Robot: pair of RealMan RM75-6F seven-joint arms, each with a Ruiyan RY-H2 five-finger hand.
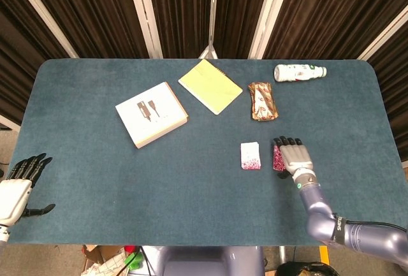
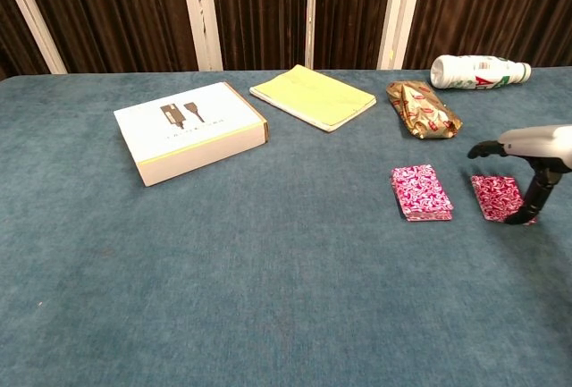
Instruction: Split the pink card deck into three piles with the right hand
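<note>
Pink card deck [image 2: 421,192] lies at center right of the frame, a smaller pile [image 2: 497,197] just beside it. Right hand [image 1: 294,156] hovers over that pile, released, fingers spread.

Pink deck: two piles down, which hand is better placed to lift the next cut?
Right. The right hand hovers over the second pile, next to the first pile. The left hand sits open beyond the table's near-left corner, far from both.

My right hand [image 1: 294,159] is silver-backed with black fingers on a lavender-grey arm; my left hand [image 1: 18,187] is white with black fingers.
</note>
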